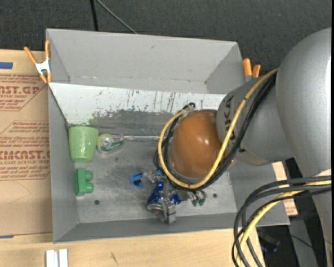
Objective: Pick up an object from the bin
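OPERATOR: State of the claw (167,206)?
TECHNICIAN: Cannot tell; the orange cover (192,143) masks it.
OPERATOR: Likely target position?
TECHNICIAN: The blue pieces (155,196) lie at the claw, by the bin's (139,54) lower wall — the green cup (82,142) is well apart, leftward.

Single camera sat above the bin (139,57), looking down and tilted somewhat to one side, so the far wall showed as a broad face; near enough that the bin took most of the frame; arm (303,110) entered from the view's right, looming large.
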Robot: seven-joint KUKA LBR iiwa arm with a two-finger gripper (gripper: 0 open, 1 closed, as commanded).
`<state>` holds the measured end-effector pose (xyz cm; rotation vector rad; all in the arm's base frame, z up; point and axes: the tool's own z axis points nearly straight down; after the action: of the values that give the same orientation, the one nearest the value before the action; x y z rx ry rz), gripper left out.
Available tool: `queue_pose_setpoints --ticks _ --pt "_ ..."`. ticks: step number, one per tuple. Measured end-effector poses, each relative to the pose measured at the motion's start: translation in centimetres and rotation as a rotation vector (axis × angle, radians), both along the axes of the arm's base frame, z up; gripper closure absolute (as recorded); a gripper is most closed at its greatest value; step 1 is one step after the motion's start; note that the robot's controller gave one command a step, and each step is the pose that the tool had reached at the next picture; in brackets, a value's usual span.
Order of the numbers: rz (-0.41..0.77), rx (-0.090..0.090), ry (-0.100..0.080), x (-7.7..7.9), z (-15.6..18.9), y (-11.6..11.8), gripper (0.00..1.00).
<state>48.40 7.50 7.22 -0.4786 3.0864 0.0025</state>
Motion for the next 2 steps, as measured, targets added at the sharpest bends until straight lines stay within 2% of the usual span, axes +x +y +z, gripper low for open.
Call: queue_pose_setpoints --ticks 1,2 --pt "-0.001 0.002 -0.004 0.12 0.03 0.08 0.00" --pt "0.000 0.002 0.000 0.00 0.00 0.13 1.00"
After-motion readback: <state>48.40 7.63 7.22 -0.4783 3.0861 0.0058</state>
